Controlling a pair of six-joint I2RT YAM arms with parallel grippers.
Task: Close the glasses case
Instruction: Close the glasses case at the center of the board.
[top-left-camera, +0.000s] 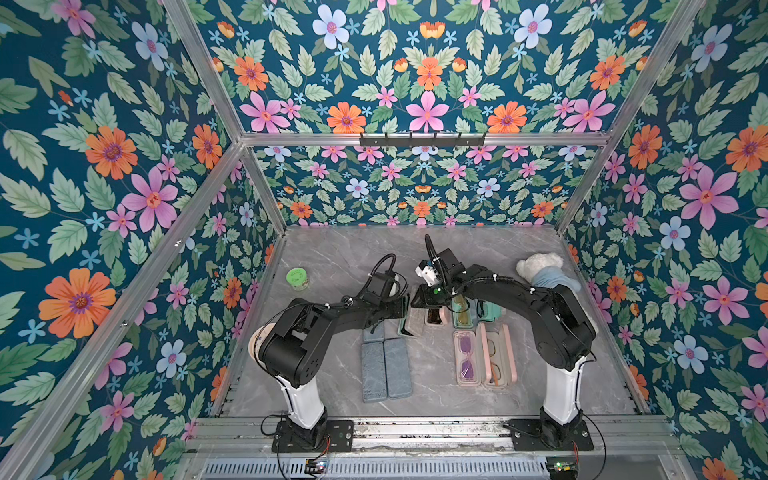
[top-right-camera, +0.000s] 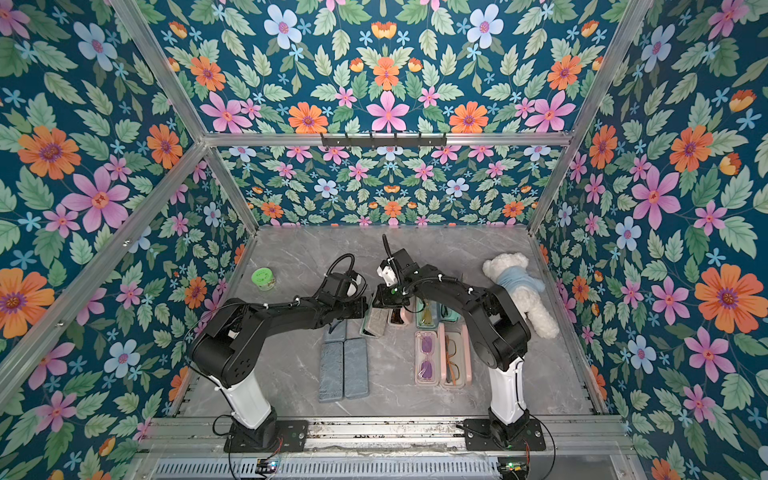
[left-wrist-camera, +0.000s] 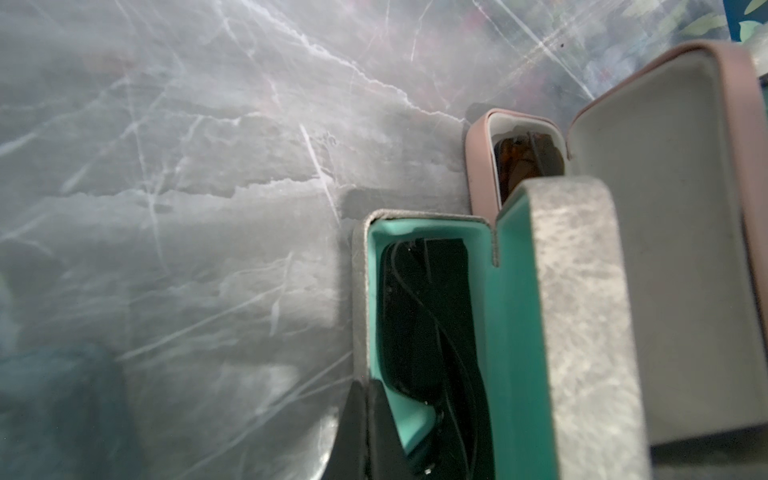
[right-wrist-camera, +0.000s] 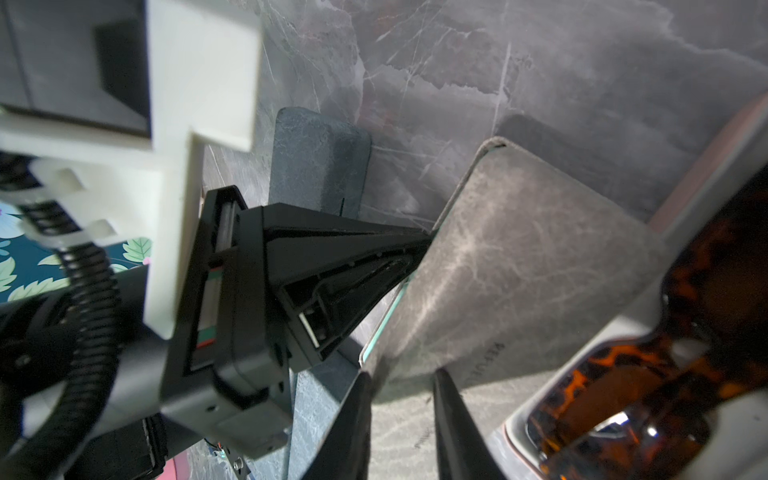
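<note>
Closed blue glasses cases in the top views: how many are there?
3. Two lie side by side toward the front, the left one and the right one; a third case sits just behind them, partly under the left arm. Another may be hidden beneath that arm.

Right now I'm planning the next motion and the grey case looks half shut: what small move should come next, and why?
Probably swing the grey felt lid down over its teal-lined tray. The lid stands tilted and the black glasses already lie inside. The right gripper has its jaws on the lid's edge, while the shut left gripper braces the tray's rim, so the case should stay put.
</note>
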